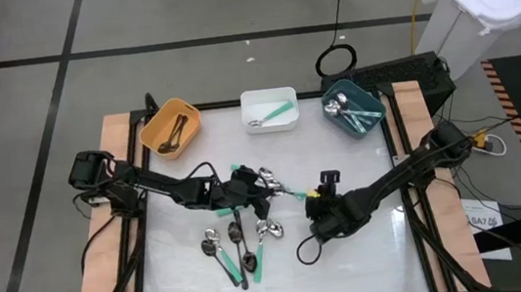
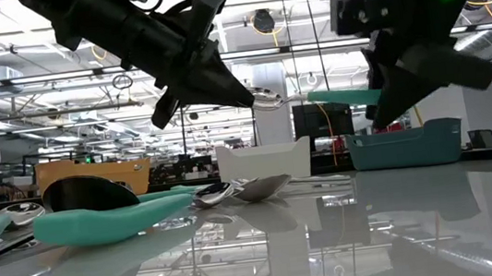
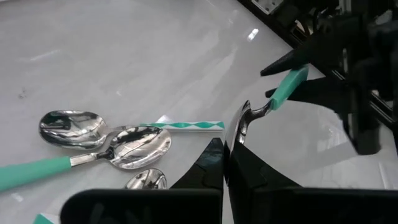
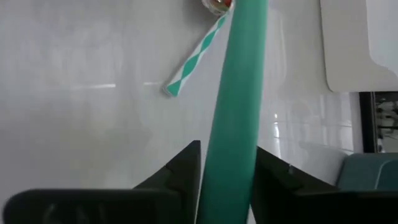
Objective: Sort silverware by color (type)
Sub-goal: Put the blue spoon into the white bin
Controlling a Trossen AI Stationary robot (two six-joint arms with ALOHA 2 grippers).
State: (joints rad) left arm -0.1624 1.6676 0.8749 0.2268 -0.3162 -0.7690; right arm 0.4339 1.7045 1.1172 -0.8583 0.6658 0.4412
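while both grippers clamp it, mint-handled spoon [image 2: 316, 98] midair

Three bins stand in a row along the table's [image 1: 371, 251] far edge: the left bin [image 1: 171, 127], the middle bin [image 1: 269, 109] and the right bin [image 1: 353, 109], each holding spoons. A cluster of spoons [image 1: 238, 247] lies on the table's near centre. Above the centre, one spoon [image 1: 285, 190] hangs between the left gripper [image 1: 264, 193] and the right gripper [image 1: 314, 199].

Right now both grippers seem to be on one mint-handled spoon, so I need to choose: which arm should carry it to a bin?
Probably the right. The right gripper clamps the mint-handled spoon by its handle; the left gripper only pinches the bowel end. The white bin holding a mint-handled spoon sits in the middle.
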